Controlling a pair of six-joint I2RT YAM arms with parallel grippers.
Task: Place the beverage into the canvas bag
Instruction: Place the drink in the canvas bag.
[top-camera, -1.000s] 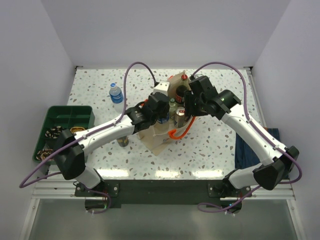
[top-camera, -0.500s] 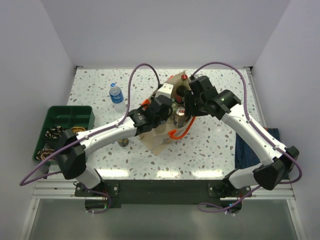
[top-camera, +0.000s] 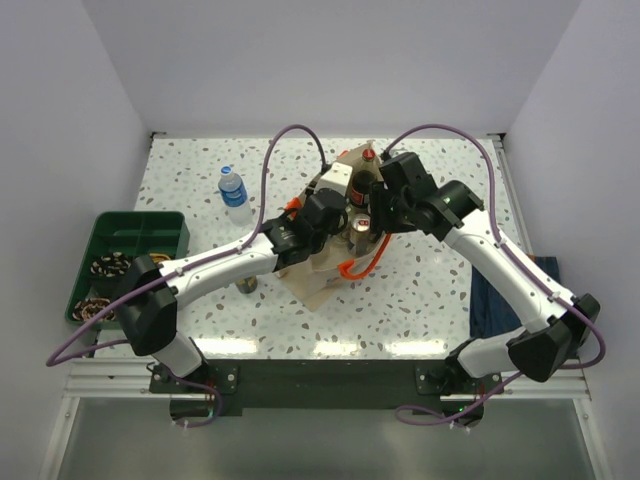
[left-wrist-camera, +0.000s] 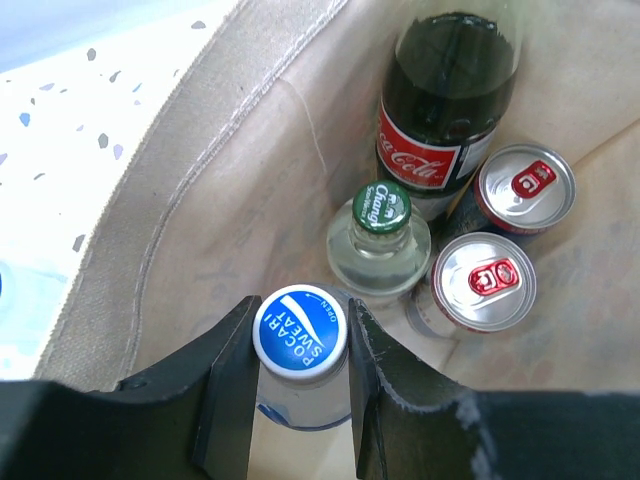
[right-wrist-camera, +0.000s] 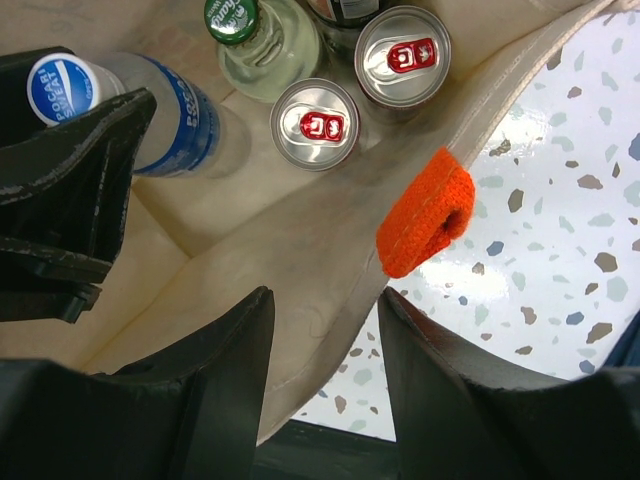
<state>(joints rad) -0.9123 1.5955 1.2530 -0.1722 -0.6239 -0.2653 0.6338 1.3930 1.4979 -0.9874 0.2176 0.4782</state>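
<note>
- Tabletop: white speckled. The canvas bag stands near its middle and serves as reference for all positions below.
- Near and right of the bag, well apart: dark blue cloth lying flat at the tabletop edge.
- Near and left of the bag, well apart: green compartment tray. Round brownish items sit in its near compartments, too small to identify.
- Just beside the bag's near-left corner: small dark cylindrical item, kind unclear.
- Bag: beige canvas, mouth open upward, orange handle hanging over its right side.
- Right pincer: at the bag's right rim, jaws straddling the canvas wall but not closed on it. The orange side tab sits on the outside just beyond the fingers.
- Left pincer: over the bag's mouth from the left, clamped on the neck of the Pocari Sweat bottle, one finger on each side of the blue cap.
- Pocari Sweat bottle: inside the bag, cap up, on the near-left side of the interior, body below the rim. The wrist views do not show whether its base touches the bag floor.
- Other bag contents, beyond the held bottle: a clear glass bottle with green cap just beside it, and two silver-topped cans touching side by side to its right.
- A dark cola bottle with red label stands farthest in.
- Far and left of the bag, apart: clear water bottle with blue cap, upright on the tabletop.
</note>
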